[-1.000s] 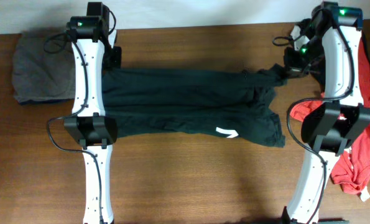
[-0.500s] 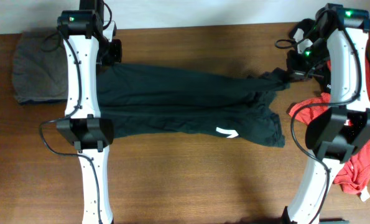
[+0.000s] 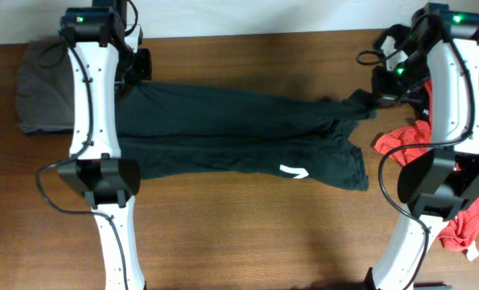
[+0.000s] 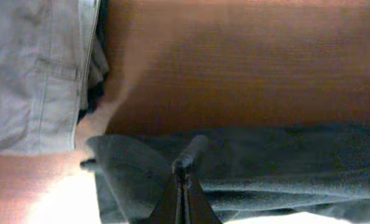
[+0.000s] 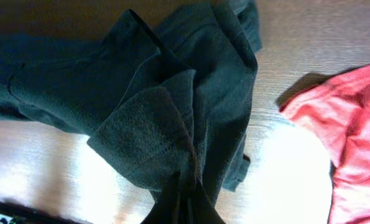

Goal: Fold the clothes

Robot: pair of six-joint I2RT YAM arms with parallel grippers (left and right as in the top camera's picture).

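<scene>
Left end effector (image 4: 183, 182): jaws closed, pinching a ridge of the black shirt (image 3: 239, 133) at its left end, upper left of the overhead frame. Right end effector (image 5: 186, 183): jaws closed too, clamped on a bunched wad of the same shirt at its right end, upper right of the overhead frame. Both grips sit on the far edge of the cloth.

Black shirt: lies on the bench (image 3: 247, 234), centre of the overhead frame, pulled between the two arms into a long band. Long axis runs left to right across the frame. The left end is flat. The right end is about as wide and rumpled, with layers doubled over near the right grip. A white print (image 3: 294, 171) shows near the lower right of the band. Cannot tell which end is collar and which is hem.

Progress, as a judgement: early to middle. The shirt looks spread and perhaps doubled lengthwise, but it is not yet a compact fold. The right end needs smoothing and the crosswise folds are left to do.

Grey garment (image 3: 46, 89): upper left corner, just beside the shirt's left end, looks like a flat folded stack, likely done. Red shirts (image 3: 464, 201): crumpled at the right edge, partly under the right arm, not folded. Dark clutter at the far upper right: cannot tell whether cloth or cable.
</scene>
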